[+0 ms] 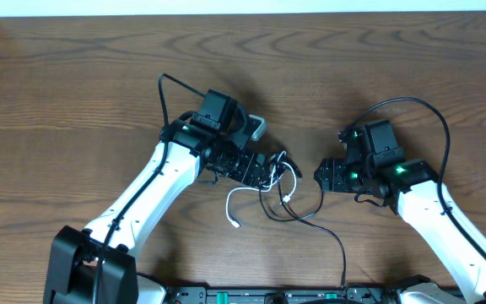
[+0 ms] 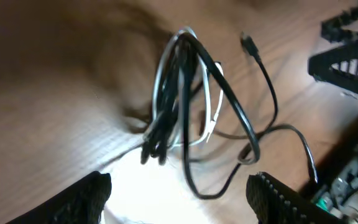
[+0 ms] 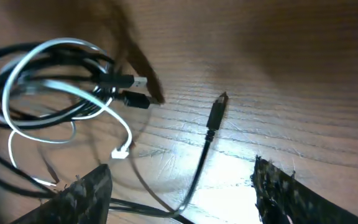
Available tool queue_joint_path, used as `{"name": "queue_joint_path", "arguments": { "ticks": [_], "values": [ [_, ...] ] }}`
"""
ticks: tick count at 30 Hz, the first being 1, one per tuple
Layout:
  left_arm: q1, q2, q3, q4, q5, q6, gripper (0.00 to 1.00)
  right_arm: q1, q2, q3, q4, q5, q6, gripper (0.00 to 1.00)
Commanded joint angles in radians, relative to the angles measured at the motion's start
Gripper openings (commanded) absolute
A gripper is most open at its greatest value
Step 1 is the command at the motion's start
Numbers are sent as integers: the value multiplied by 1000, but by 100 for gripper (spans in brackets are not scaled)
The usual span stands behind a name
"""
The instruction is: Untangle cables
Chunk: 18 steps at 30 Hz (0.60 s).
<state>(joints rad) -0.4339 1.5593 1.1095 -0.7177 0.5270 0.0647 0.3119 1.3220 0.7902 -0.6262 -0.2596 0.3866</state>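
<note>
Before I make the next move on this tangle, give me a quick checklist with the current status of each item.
1. Left end effector open, clamped on nothing: ok.
2. Right end effector open and empty: ok.
3. Black cable and white cable separated: not ok, they are looped together in one bundle.
4. Black plug lying free on the wood, apart from the bundle, ahead of the right end effector: ok.
5. White cable's loose end trailing outside the bundle: ok.
6. Exact crossings inside the bundle: cannot tell, the left wrist view is blurred.
</note>
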Motion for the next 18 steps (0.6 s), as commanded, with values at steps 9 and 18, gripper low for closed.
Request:
{"name": "queue_joint_path", "arguments": {
  "ticks": [9, 18],
  "values": [
    [0, 120, 7, 174, -114, 13, 74, 10, 2, 8, -6, 14, 9, 66],
    [1, 186, 7, 238, -250, 13, 74, 10, 2, 8, -13, 15, 9, 65]
  ]
}}
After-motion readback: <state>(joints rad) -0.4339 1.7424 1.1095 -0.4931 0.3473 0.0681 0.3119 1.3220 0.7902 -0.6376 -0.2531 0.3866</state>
